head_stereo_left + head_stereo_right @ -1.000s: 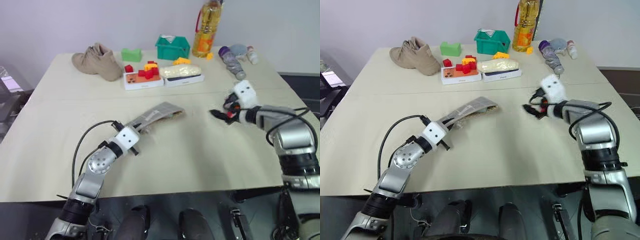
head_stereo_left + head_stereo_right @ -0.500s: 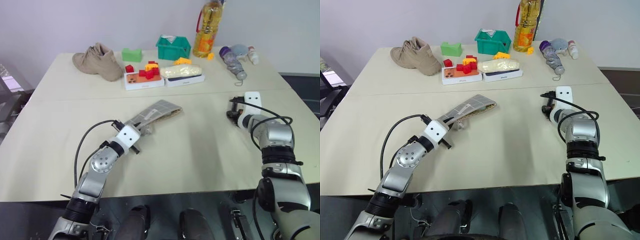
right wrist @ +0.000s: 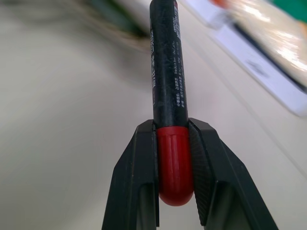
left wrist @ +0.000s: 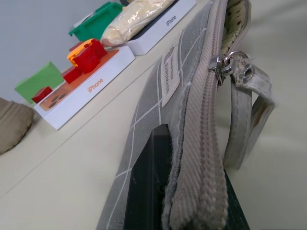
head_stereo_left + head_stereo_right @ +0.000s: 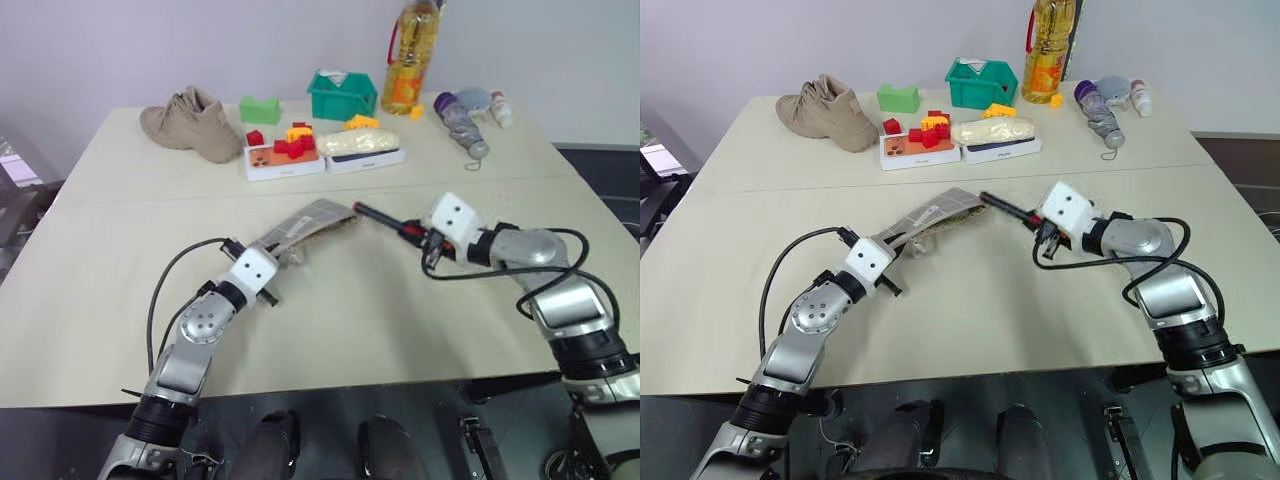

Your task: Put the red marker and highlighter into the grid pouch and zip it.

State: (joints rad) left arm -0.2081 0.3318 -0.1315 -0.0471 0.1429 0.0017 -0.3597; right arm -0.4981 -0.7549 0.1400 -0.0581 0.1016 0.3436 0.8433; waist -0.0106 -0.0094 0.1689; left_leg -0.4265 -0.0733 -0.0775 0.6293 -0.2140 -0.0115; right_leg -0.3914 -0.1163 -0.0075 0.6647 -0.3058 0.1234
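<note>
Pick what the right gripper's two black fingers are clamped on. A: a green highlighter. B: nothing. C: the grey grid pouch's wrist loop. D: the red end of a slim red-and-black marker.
D: the right gripper pinches the slim red-and-black marker at its red end, black barrel pointing away.

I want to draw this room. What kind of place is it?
Probably a robot practice room, not a home. One big bare table stands by a plain wall, and odd things sit in a row on it: a shoe, an oil bottle, phone boxes with toy blocks.
</note>
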